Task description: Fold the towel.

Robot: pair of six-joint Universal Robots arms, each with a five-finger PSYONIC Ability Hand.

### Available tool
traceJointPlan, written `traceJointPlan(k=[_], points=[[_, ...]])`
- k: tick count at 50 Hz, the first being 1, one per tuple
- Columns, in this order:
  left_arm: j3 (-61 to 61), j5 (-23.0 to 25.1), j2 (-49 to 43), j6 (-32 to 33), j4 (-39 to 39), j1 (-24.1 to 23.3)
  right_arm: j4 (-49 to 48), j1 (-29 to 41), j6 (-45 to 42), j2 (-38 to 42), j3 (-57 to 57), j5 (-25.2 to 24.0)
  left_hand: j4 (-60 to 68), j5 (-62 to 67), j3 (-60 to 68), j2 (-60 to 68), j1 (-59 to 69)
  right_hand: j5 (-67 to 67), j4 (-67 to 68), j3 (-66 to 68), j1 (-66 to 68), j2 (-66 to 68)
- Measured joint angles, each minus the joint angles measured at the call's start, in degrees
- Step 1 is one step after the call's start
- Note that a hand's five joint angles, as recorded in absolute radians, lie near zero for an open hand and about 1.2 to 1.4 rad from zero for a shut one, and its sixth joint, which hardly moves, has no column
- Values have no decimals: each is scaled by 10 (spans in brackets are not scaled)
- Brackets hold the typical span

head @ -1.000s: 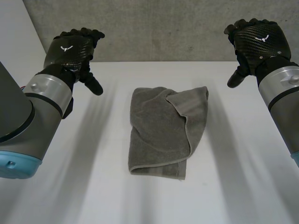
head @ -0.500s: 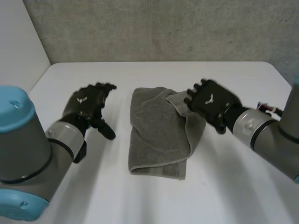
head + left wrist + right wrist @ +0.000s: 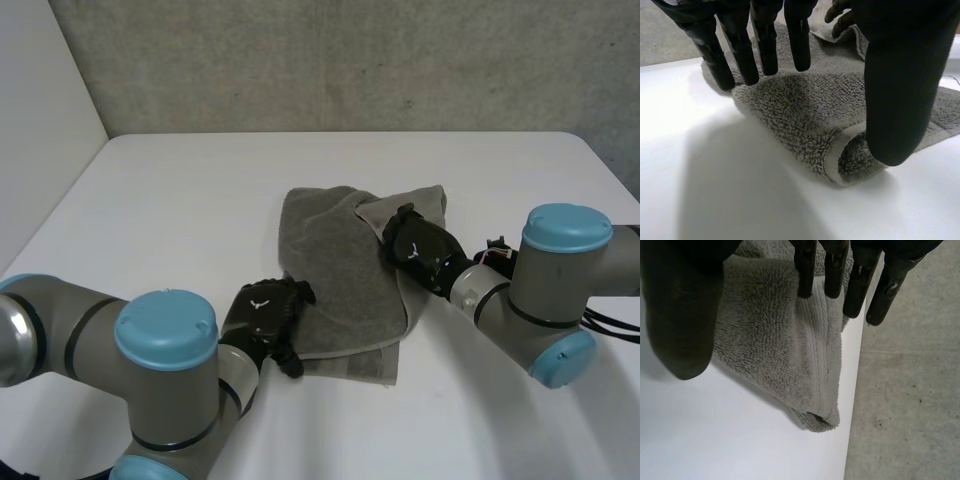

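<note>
Head view: the grey towel (image 3: 340,270) lies loosely folded mid-way across the white desk (image 3: 180,200). The left robot hand (image 3: 262,312) sits at its near left corner, and the right robot hand (image 3: 420,245) is on the far right part, by the folded-over flap.

Left wrist view: fingers (image 3: 742,55) are straight and spread over the towel (image 3: 805,110), with the thumb down by the rolled corner and nothing gripped.

Right wrist view: pretty much alike, with fingers (image 3: 832,270) straight above the towel's (image 3: 780,350) corner and the thumb off to the side. It has no hold on the cloth.

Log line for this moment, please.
towel: loosely folded on table | left hand: open, over near-left corner | right hand: open, over far-right flap
</note>
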Motion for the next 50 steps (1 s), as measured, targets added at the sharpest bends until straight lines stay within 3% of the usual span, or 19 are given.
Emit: traceJointPlan(k=[4,11,13,17,23,32,42,50], points=[[7,-1,-13,0,11,-2,0,0,-7,18,-21,-2,24,24,25,24,24,98,98,98,96,100],[21,-1,-25,0,18,-2,0,0,-2,34,-39,-1,69,68,69,68,69,495,498,495,500,512],[24,-1,-27,0,19,-1,-1,0,4,33,-40,1,74,73,74,73,74,555,557,557,553,564],[31,-4,-33,0,20,-1,-6,-2,34,21,-33,6,78,77,78,78,78,562,567,569,554,570],[40,-16,-39,0,21,-1,-13,-7,152,-43,1,29,80,78,79,79,79,562,567,569,554,570],[41,-23,-40,0,21,-2,-6,-26,374,-136,52,117,77,75,77,76,76,562,567,569,554,570],[42,-24,-38,2,22,-2,16,-66,435,-197,107,145,111,108,111,111,111,562,567,569,555,570],[40,-34,-35,48,37,-2,24,-85,487,-290,147,129,329,325,327,326,324,562,567,569,555,570]])
